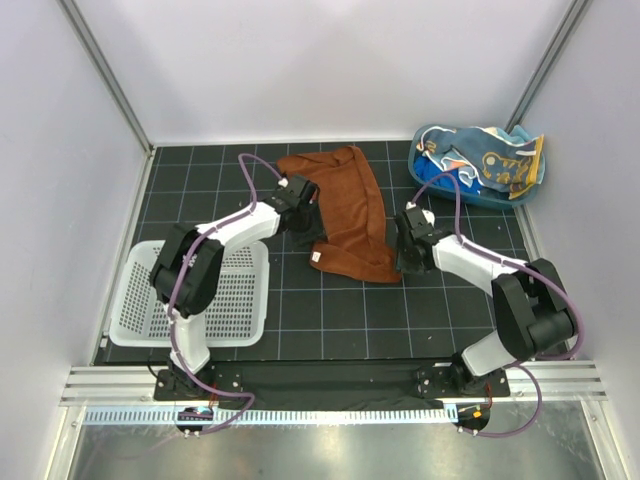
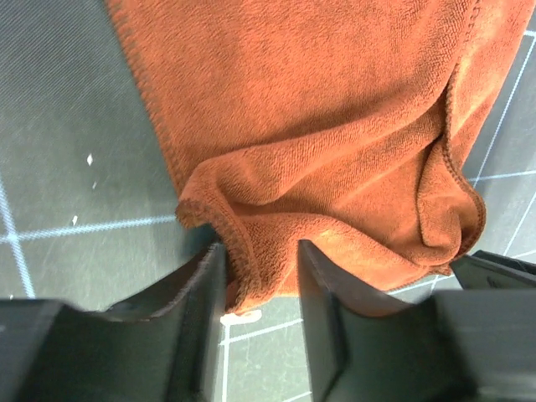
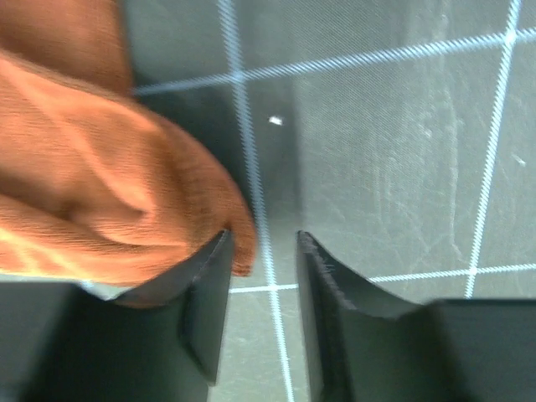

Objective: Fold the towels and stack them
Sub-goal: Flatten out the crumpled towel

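Note:
A rust-brown towel point(image 1: 345, 205) lies folded lengthwise in the middle of the black gridded mat. My left gripper point(image 1: 306, 227) is at its near left edge. In the left wrist view the towel's hemmed corner point(image 2: 251, 251) sits loosely between the parted fingers point(image 2: 208, 289), with a white tag point(image 2: 239, 316) below it. My right gripper point(image 1: 404, 258) is at the towel's near right corner. In the right wrist view that corner point(image 3: 126, 193) rests against the left finger point(image 3: 209, 276), and the gap shows bare mat. More towels, one grey-blue with a yellow pattern, are heaped in the tub.
A blue plastic tub point(image 1: 470, 199) stands at the far right corner of the mat. A white mesh basket point(image 1: 245, 335) sits at the near left, partly under my left arm. White walls and metal posts enclose the mat on three sides.

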{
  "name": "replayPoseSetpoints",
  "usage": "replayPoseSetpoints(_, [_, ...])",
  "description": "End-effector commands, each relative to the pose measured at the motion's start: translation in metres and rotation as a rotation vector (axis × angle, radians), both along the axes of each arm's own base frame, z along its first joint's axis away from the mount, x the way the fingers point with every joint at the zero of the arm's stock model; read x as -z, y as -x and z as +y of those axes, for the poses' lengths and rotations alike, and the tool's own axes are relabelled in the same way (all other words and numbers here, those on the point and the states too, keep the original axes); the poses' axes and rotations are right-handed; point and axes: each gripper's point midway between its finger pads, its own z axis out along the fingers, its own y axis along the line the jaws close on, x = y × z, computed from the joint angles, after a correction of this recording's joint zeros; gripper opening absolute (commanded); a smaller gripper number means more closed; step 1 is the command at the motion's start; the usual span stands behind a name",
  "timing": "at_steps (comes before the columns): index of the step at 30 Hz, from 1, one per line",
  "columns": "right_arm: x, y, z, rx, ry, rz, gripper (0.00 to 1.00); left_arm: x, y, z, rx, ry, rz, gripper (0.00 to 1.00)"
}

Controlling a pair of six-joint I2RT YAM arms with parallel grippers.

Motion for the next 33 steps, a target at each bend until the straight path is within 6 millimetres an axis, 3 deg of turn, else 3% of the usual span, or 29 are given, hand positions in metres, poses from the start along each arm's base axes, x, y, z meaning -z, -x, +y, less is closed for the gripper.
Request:
replayPoseSetpoints(1, [-0.009,-0.007,-0.003,0.044,-0.038,-0.06,0.45,-0.015,-0.009,-0.012,0.046,0.034,-0.027,0.45])
replayPoseSetpoints(3, [-0.017,-0.008,-0.005,0.057,-0.046,-0.087,0.52,-0.018,-0.009,-0.01,0.049,0.027,-0.04,0.5])
replayPoseSetpoints(7, [-0.036,-0.008,-0.006,0.073,-0.07,-0.145,0.54,-0.029,-0.013,0.003,0.05,-0.033,-0.095,0.65])
replayPoseSetpoints(13, [-0.055,-0.004,0.003,0.038,-0.106,-0.2,0.54,-0.045,-0.018,0.024,0.033,-0.135,-0.153,0.72])
replayPoseSetpoints(18, [-0.041,-0.004,0.012,-0.005,-0.077,-0.155,0.51,-0.049,-0.004,0.032,0.01,-0.118,-0.149,0.7])
replayPoseSetpoints(23, [-0.019,-0.006,0.015,-0.028,-0.046,-0.109,0.47,-0.032,0.025,0.039,0.004,-0.1,-0.124,0.68])
replayPoseSetpoints(28, [-0.006,-0.01,0.007,-0.01,0.014,-0.085,0.4,-0.025,0.046,0.028,0.05,-0.063,-0.124,0.66])
replayPoseSetpoints(33, [-0.01,-0.01,-0.002,0.021,0.046,-0.104,0.34,-0.011,0.049,0.014,0.108,-0.042,-0.117,0.64])
